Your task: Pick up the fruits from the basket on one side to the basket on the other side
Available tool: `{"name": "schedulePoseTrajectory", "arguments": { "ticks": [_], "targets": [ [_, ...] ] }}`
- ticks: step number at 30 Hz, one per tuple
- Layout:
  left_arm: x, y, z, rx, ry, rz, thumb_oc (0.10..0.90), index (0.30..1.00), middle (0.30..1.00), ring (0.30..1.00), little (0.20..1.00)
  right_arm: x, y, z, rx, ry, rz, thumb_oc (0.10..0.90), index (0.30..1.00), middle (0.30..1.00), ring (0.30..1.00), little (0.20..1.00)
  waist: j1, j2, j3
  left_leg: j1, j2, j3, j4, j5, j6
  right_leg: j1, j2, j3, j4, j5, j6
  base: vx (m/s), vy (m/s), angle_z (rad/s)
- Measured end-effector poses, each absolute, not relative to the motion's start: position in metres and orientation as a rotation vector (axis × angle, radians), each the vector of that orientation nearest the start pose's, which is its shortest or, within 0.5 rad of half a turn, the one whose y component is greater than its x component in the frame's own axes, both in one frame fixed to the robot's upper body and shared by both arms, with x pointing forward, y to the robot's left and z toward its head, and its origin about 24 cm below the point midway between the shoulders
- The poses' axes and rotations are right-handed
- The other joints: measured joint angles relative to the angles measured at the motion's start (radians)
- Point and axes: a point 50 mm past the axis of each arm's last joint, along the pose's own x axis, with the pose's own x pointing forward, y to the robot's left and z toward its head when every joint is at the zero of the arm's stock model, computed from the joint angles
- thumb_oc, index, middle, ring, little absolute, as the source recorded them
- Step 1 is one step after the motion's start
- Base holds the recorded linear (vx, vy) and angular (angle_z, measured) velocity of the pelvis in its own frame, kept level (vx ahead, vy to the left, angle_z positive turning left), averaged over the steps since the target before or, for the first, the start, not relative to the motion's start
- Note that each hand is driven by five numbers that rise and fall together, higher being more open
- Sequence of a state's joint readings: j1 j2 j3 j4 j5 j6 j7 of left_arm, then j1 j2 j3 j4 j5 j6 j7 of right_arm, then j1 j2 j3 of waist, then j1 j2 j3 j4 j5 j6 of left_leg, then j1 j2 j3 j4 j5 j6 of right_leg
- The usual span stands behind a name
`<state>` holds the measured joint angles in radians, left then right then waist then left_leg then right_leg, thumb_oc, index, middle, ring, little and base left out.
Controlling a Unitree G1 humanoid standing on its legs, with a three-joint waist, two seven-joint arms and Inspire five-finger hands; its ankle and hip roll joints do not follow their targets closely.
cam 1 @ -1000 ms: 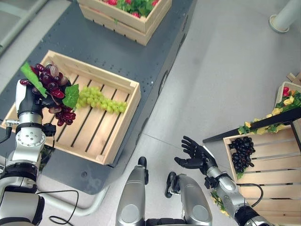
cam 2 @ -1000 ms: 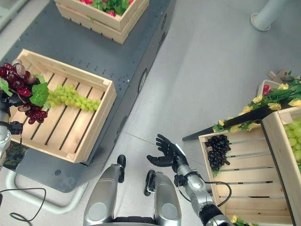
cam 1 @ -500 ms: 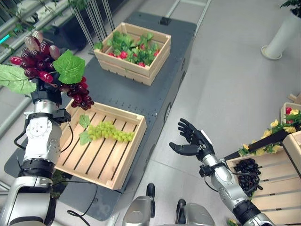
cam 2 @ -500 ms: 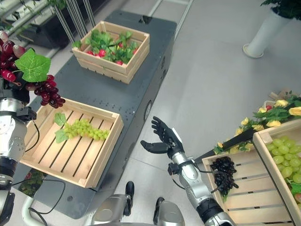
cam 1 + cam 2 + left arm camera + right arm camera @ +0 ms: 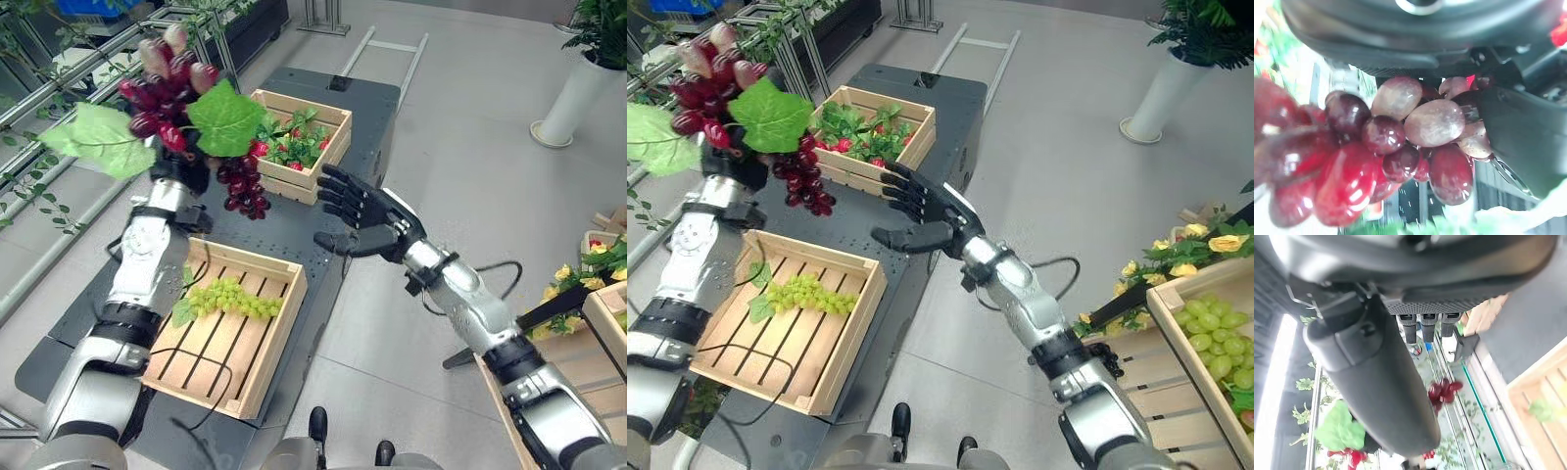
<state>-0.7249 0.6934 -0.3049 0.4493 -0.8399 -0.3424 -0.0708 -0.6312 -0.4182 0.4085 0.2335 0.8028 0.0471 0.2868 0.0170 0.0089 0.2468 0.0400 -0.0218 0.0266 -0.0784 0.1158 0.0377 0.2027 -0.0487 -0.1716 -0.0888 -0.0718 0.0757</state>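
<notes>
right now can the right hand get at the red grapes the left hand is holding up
Probably yes. The right hand is open, raised beside the red grapes that hang from the left hand, palm turned toward them. Nothing shows in the gap between them; it would likely only need to close that gap.

— Left arm, status?
— Raised high, forearm near level. The left hand [image 5: 182,168] is curled round the stem end of the red grape bunch [image 5: 186,93], which sits above and around the fingers.

— Right arm?
— Extended forward and across toward the left hand. The right hand [image 5: 926,215] is spread, fingers straight and fanned, thumb held out below them, palm turned toward the bunch, not touching it.
</notes>
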Motion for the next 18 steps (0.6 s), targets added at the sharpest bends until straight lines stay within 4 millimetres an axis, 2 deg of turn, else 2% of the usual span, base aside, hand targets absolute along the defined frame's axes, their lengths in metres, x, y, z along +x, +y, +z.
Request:
{"name": "schedulePoseTrajectory", "arguments": {
  "ticks": [3,7,12,18],
  "targets": [
    [0.360,0.201,0.214,-0.063,-0.505,-0.267,0.400,0.300,0.300,0.300,0.300,0.339,-0.088,0.157,0.211,-0.093,0.800,0.800,0.900,0.900,0.900,0.900,-0.003,0.000,0.000,0.000,-0.001,-0.005,-0.004,0.003,0.001,0.000,0.003,-0.001,0.000,0.001,0.001,-0.05,-0.062,0.02],
    [0.362,0.189,0.212,-0.067,-0.487,-0.339,0.400,0.300,0.300,0.300,0.300,0.344,-0.082,0.168,0.279,-0.053,0.841,0.800,0.900,0.900,0.900,0.900,-0.012,-0.001,-0.001,0.001,0.000,-0.004,-0.005,0.004,0.000,0.000,0.004,-0.001,0.000,0.001,0.001,-0.01,-0.027,0.00],
    [0.365,0.169,0.216,-0.040,-0.481,-0.435,0.400,0.300,0.300,0.300,0.300,0.362,-0.086,0.176,0.357,0.016,0.813,0.800,0.900,0.900,0.900,0.900,-0.017,-0.002,-0.001,0.003,0.001,0.000,-0.006,0.004,0.000,0.001,0.004,0.002,0.000,0.002,0.001,0.00,0.000,0.00],
    [0.367,0.156,0.223,-0.036,-0.485,-0.492,0.400,0.300,0.300,0.300,0.300,0.367,-0.088,0.175,0.358,0.043,0.792,0.800,0.900,0.900,0.900,0.900,-0.031,-0.003,-0.002,0.010,0.001,0.006,-0.009,0.004,0.000,0.005,0.003,0.005,0.000,0.003,0.002,0.00,-0.001,-0.01]
  ]
}}
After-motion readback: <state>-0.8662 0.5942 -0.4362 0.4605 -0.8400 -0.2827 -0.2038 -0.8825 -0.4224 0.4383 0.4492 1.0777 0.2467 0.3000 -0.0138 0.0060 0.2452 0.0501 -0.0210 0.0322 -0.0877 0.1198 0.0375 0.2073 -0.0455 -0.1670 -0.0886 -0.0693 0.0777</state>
